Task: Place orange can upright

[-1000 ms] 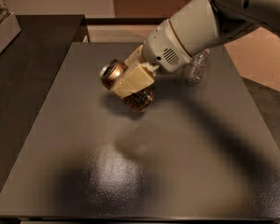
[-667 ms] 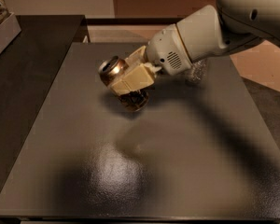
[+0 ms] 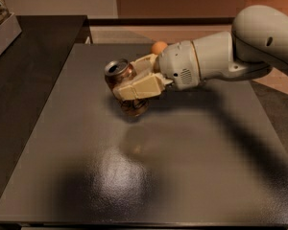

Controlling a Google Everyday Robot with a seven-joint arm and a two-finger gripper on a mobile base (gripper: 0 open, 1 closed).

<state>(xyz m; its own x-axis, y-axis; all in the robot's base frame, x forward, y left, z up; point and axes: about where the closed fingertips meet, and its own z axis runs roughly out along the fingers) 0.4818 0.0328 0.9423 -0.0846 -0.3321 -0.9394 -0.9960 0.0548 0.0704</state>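
The orange can, coppery with a silver top rim, is held tilted in my gripper, its top pointing up and to the left. Its lower end is close to the dark grey table; I cannot tell whether it touches. The cream fingers are shut around the can's middle. My white arm reaches in from the right.
A round orange fruit shows just behind the wrist at the table's far side. A grey box stands on the dark counter at the far left. The table's left edge borders that counter.
The arm has swung lower and more level, and the can has tipped toward upright with its base near the table. The clear bottle behind the arm is now hidden; the fruit shows.
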